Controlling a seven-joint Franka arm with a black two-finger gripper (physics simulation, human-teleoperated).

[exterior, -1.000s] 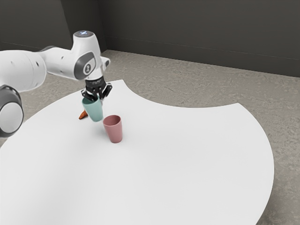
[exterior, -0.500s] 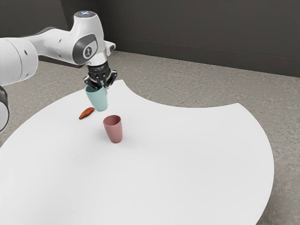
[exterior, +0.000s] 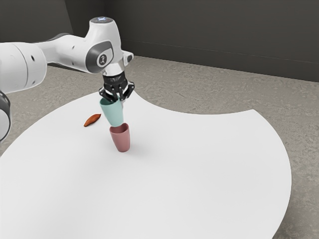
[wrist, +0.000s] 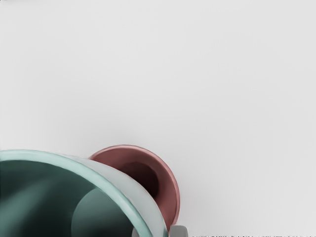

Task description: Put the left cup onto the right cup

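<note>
You are looking down into 2 cups. The teal cup (wrist: 59, 197) is sitting large and close to the camera, its mouth facing you and its dark inside showing down to the rounded base. Its pale rim is overlapping part of the pink cup (wrist: 165, 177), which is standing upright farther off on the white bench (wrist: 197, 74), its open mouth showing a shadowed bottom.

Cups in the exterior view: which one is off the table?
The teal cup, gripped at its rim by the gripper and hanging above the pink cup, which stands upright on the table.
</note>
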